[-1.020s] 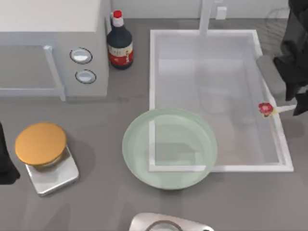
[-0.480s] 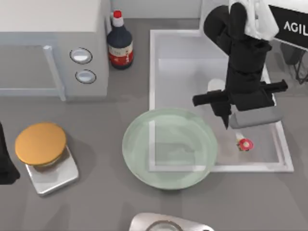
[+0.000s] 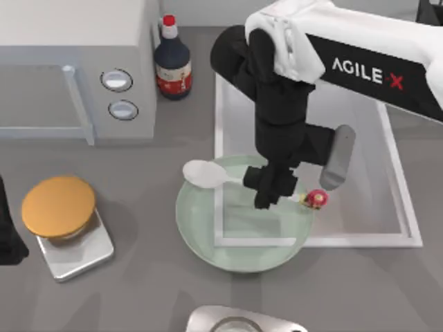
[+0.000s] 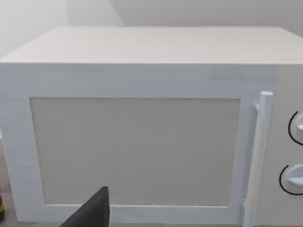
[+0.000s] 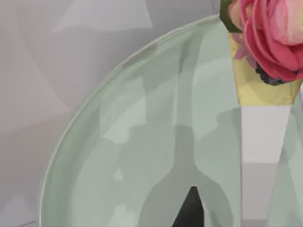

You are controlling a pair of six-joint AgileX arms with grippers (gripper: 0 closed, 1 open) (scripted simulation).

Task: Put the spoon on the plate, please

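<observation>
The microwave (image 3: pixel 76 69) is sitting at the table's far left, and the right arm is reaching across the white tray (image 3: pixel 408 228) toward the pale green plate (image 3: pixel 208 235). The right gripper (image 3: pixel 275 188) is hanging over the plate's far side, clamped on the spoon (image 3: pixel 208 174) (bowl jutting left over the rim, red knob near the right rim). The left gripper (image 3: pixel 8 235) is sitting parked at the left edge; whether it is open, I cannot tell.
</observation>
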